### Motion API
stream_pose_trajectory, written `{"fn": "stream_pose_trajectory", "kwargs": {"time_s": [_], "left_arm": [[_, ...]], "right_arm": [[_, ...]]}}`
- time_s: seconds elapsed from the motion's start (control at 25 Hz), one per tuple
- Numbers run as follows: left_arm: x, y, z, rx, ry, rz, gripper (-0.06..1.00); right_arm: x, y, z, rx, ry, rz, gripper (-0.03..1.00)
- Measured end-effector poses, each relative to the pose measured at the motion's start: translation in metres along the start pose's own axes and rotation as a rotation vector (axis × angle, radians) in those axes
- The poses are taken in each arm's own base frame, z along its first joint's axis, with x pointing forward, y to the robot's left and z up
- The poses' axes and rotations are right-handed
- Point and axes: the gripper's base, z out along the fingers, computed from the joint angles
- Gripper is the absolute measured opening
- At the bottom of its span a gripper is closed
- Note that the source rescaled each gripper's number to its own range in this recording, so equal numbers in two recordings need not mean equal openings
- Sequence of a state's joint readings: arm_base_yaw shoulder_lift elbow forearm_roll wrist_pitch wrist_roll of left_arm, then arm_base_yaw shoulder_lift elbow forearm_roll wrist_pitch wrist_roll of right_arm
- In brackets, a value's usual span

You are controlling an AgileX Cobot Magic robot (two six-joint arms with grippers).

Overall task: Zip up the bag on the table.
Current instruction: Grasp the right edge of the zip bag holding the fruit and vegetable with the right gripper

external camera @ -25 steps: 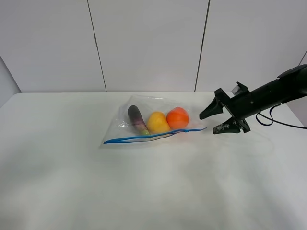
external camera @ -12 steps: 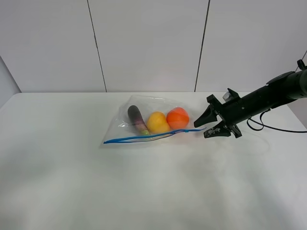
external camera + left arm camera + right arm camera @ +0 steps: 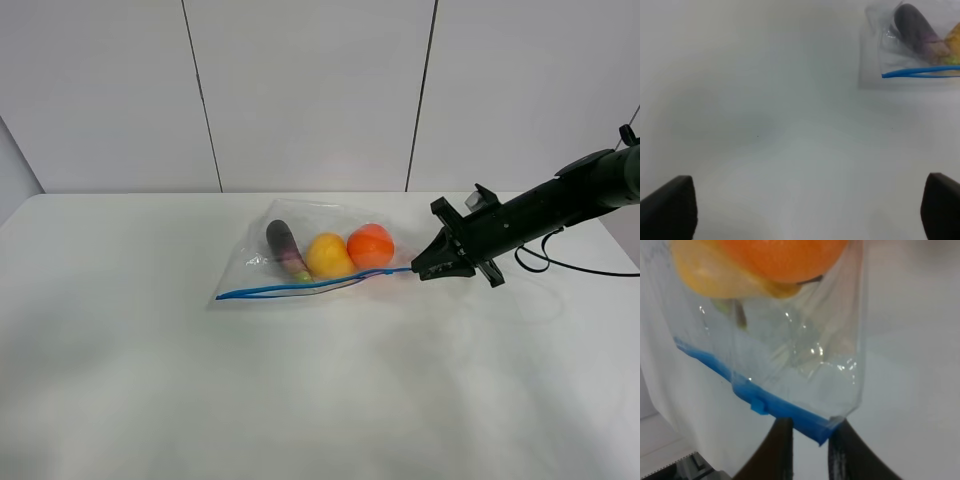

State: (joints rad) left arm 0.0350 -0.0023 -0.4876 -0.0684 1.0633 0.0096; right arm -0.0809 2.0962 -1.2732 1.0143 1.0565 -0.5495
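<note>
Right wrist: right tool (image 3: 811, 427) clamped on bag (image 3: 795, 357) zipper corner; left tool (image 3: 805, 202) apart.

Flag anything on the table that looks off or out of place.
Nothing spilled or damaged. The bag lies on the table, produce inside; its blue zipper strip bows and appears to gape midway, so it is not fully sealed. The right pincer nips the strip's end.

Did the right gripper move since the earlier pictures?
Yes. The right gripper moved left, toward the bag, which stayed in place, and its jaws closed on the end of the blue zipper strip.
</note>
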Motion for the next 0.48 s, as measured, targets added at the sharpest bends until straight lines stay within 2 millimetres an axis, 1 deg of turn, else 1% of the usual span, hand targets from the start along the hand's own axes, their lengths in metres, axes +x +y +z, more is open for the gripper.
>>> {"fn": "stream_pose_trajectory", "kwargs": {"time_s": [0.48], "left_arm": [[0.0, 0.0, 0.0, 0.0, 0.0, 0.0, 1.0]], "right_arm": [[-0.0002, 0.0002, 0.0, -0.002, -0.003, -0.001, 0.17]]}}
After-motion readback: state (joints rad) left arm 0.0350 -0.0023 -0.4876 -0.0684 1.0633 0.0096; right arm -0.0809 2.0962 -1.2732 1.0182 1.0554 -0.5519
